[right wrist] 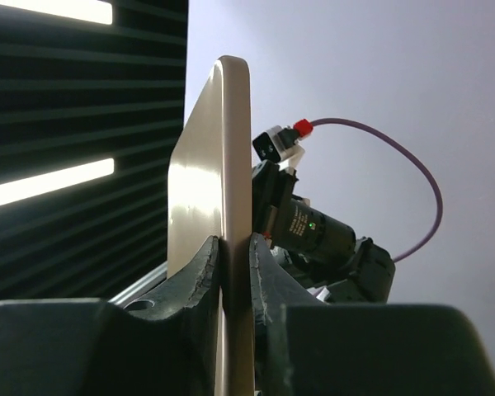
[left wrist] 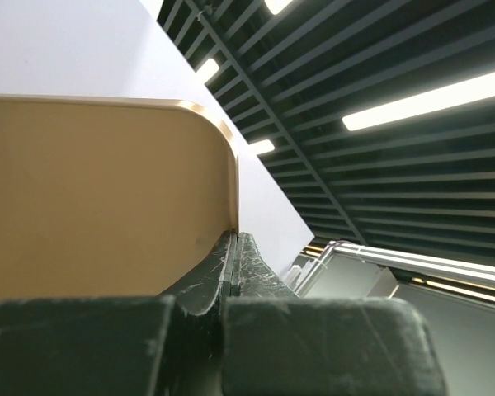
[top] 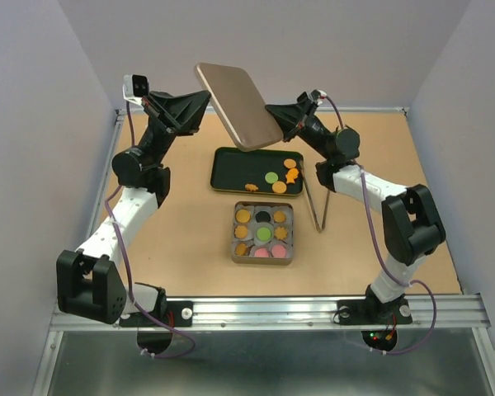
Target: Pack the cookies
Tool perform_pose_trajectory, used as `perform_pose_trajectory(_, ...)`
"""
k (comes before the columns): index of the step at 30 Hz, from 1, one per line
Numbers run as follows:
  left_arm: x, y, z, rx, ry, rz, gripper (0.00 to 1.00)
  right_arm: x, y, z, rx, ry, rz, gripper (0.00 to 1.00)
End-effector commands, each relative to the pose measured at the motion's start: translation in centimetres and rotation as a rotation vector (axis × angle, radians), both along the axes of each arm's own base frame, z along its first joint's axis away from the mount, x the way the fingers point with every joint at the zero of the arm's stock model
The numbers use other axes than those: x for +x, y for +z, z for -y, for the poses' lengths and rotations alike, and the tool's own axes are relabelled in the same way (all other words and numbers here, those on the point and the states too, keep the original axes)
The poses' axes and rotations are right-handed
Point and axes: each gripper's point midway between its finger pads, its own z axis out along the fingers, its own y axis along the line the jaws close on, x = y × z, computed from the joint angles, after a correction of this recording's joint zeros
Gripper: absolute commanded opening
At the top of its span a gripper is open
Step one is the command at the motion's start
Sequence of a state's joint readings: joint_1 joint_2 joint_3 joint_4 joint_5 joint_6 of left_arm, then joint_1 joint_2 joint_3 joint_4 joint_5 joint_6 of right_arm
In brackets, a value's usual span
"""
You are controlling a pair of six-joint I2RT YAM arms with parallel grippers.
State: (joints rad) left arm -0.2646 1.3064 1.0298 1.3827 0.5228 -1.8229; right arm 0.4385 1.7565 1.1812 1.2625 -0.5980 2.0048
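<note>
Partly cropped, gold lid (left wrist: 99, 198) in left claw (left wrist: 233, 245)

Lid (top: 238, 106), between the black left gripper (top: 200, 101) and right gripper (top: 272, 110): plain gold-bronze. Tray (top: 228, 169), below both: dark green, its cookies (top: 270, 176) orange and light green. Tin (top: 233, 235), beyond, toward the bases: grey-bronze; contents orange, black, green, pink. Table (top: 379, 165): tan. Cables (right wrist: 429, 190): purple.

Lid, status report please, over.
Left pincer and right pincer both shut on lid, tilted in air. Some cookies in box, several on tray. Box uncovered.
</note>
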Motion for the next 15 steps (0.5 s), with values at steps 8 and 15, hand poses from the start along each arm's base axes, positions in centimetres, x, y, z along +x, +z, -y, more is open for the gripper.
perform_pose_trajectory(8, -11.8, -0.8, -1.6, -0.066, -0.016, 0.622, 0.0, -17.7, 14.1, 7.6, 0.393, 0.134, 0.682, 0.09)
perform_pose_trajectory(15, -10.1, -3.8, -0.6, 0.014, -0.017, 0.551, 0.0, -18.7, 13.8, 8.0, 0.374, 0.089, 0.72, 0.01)
